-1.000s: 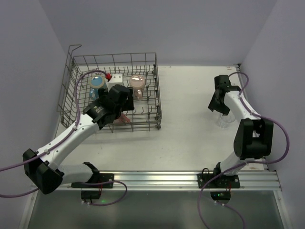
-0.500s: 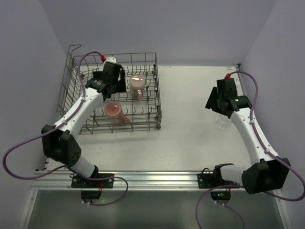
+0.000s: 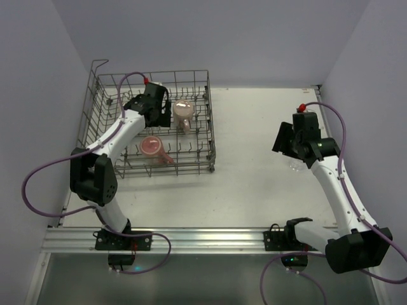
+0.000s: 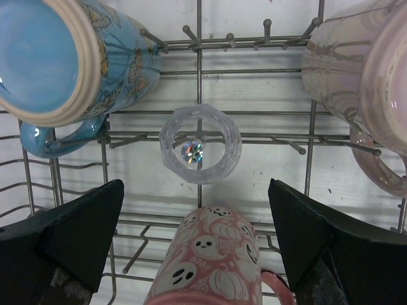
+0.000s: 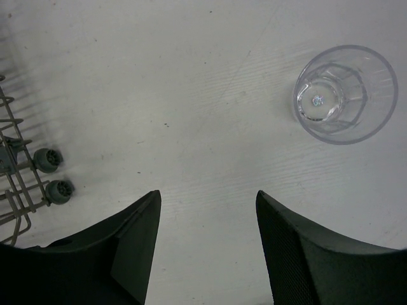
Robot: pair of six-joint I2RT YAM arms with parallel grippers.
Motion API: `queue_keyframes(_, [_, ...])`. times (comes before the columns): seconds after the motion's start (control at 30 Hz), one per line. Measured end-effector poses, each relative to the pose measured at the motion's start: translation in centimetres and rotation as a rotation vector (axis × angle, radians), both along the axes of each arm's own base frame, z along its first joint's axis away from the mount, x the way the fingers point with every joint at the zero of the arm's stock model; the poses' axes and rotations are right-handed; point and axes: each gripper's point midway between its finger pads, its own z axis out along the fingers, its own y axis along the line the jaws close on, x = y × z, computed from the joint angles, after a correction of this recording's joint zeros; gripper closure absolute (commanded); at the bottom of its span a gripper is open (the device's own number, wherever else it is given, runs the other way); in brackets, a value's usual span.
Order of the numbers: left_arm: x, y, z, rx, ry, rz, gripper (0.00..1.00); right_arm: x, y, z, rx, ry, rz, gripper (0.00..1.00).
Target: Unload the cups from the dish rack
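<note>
The grey wire dish rack [image 3: 95, 114] stands at the back left. My left gripper [image 3: 154, 105] hovers inside it, open and empty. In the left wrist view its jaws [image 4: 196, 185] stand wide above a red mug with ghost prints [image 4: 213, 260], a clear tumbler [image 4: 200, 144], a blue mug [image 4: 57, 57] and a pale pink mug [image 4: 362, 70]. The pale pink mug [image 3: 183, 109] and the red mug [image 3: 152, 146] also show from the top. My right gripper [image 3: 284, 136] is open and empty [image 5: 206, 194]. A second clear tumbler [image 5: 343, 94] stands upright on the table to its right.
The rack's prongs [image 4: 289, 145] and cross wires run between the cups. Two rack feet [image 5: 48, 168] show at the left edge of the right wrist view. The white table [image 3: 254, 165] lies between rack and right arm. Walls close the left, back and right.
My left gripper has moved from the rack's front over the red mug to the back, now covering the blue mug. My right gripper has drawn back from the tumbler on the table.
</note>
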Motion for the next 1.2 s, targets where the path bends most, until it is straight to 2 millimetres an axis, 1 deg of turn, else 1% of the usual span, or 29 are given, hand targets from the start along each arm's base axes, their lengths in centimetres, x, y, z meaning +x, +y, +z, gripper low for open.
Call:
queue_keyframes(0.2, [1.2, 0.6, -1.2, 0.006, 0.024, 0.005, 0.00, 0.1, 0.5, 0.2, 0.022, -0.017, 0.023, 0.36])
queue_keyframes(0.47, [3.2, 2.0, -2.5, -0.039, 0.046, 0.036, 0.00, 0.0, 0.9, -0.1, 0.038, -0.024, 0.044, 0.35])
queue_keyframes(0.63, [3.9, 1.7, -3.4, -0.056, 0.062, 0.028, 0.00, 0.1, 1.1, 0.0, 0.043, -0.029, 0.048, 0.35])
queue_keyframes(0.7, [3.9, 1.6, -3.9, -0.062, 0.073, 0.023, 0.01, 0.1, 1.1, -0.1, 0.046, -0.030, 0.051, 0.35])
queue_keyframes(0.83, [3.9, 1.3, -4.4, -0.069, 0.087, 0.017, 0.09, 0.2, 1.4, 0.0, 0.056, -0.034, 0.061, 0.35])
queue_keyframes(0.87, [3.9, 1.3, -4.5, -0.071, 0.088, 0.015, 0.15, 0.3, 1.4, 0.0, 0.057, -0.035, 0.062, 0.35])
queue_keyframes(0.93, [3.9, 1.3, -4.6, -0.071, 0.090, 0.015, 0.23, 0.3, 1.4, 0.1, 0.057, -0.038, 0.064, 0.35])
queue_keyframes(0.97, [3.9, 1.3, -4.6, -0.071, 0.090, 0.015, 0.35, 0.3, 1.4, 0.1, 0.057, -0.039, 0.064, 0.35])
queue_keyframes(1.03, [4.0, 1.2, -4.5, -0.078, 0.085, 0.014, 0.51, 0.3, 1.4, 0.1, 0.057, -0.039, 0.064, 0.35])
queue_keyframes(1.07, [4.2, 0.9, -4.5, -0.086, 0.080, 0.008, 0.73, 0.3, 1.4, 0.1, 0.057, -0.039, 0.065, 0.35])
queue_keyframes(1.1, [4.2, 0.8, -4.5, -0.089, 0.077, 0.006, 0.81, 0.3, 1.5, 0.1, 0.058, -0.039, 0.066, 0.35])
queue_keyframes(1.13, [4.3, 0.7, -4.4, -0.091, 0.075, 0.000, 0.94, 0.3, 1.5, 0.1, 0.058, -0.039, 0.066, 0.35])
queue_keyframes(1.17, [4.3, 0.7, -4.4, -0.090, 0.075, -0.001, 0.99, 0.3, 1.5, 0.1, 0.058, -0.039, 0.067, 0.35])
queue_keyframes(1.2, [4.3, 0.7, -4.4, -0.090, 0.075, 0.001, 1.00, 0.3, 1.5, 0.1, 0.058, -0.039, 0.067, 0.35])
